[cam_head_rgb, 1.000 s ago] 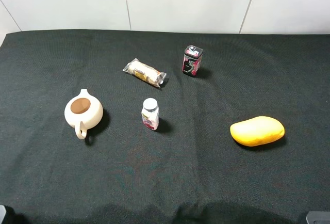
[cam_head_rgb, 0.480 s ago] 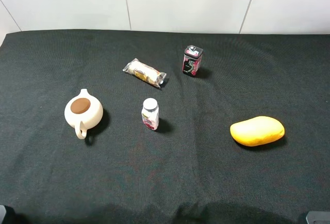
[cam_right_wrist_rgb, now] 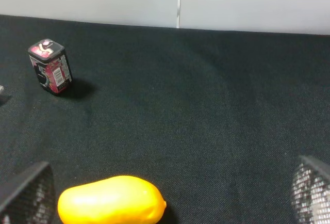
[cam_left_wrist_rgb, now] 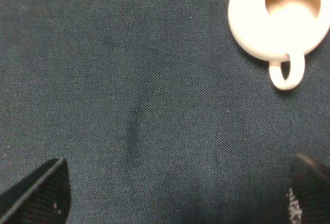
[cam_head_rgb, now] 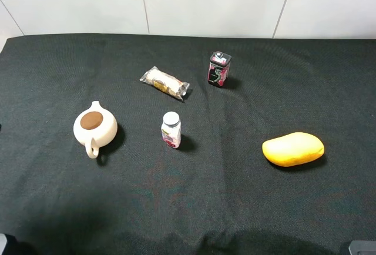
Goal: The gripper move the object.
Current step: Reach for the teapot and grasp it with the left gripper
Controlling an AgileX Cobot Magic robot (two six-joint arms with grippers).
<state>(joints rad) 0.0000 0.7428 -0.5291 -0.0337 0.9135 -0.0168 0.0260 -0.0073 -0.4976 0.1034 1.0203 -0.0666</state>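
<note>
The object, a cream teapot [cam_head_rgb: 94,127] with a brown round opening, sits on the left of the black cloth with its loop handle toward the front. In the left wrist view the teapot [cam_left_wrist_rgb: 258,25] lies ahead and to one side of my left gripper [cam_left_wrist_rgb: 175,195]. That gripper is open, its black fingertips [cam_left_wrist_rgb: 44,193] far apart over bare cloth, and it touches nothing. My right gripper [cam_right_wrist_rgb: 170,198] is open too, with a yellow mango-shaped thing [cam_right_wrist_rgb: 111,202] lying on the table well below and ahead of it, not gripped. Neither gripper shows in the exterior high view.
A white-capped bottle [cam_head_rgb: 171,130] stands mid-table, right of the teapot. A wrapped snack [cam_head_rgb: 165,83] and a red-black can [cam_head_rgb: 219,69] lie farther back. The mango-shaped thing [cam_head_rgb: 293,148] rests at the right. A white wall runs behind the table.
No object has moved. A soft shadow has spread over the front-left part of the cloth.
</note>
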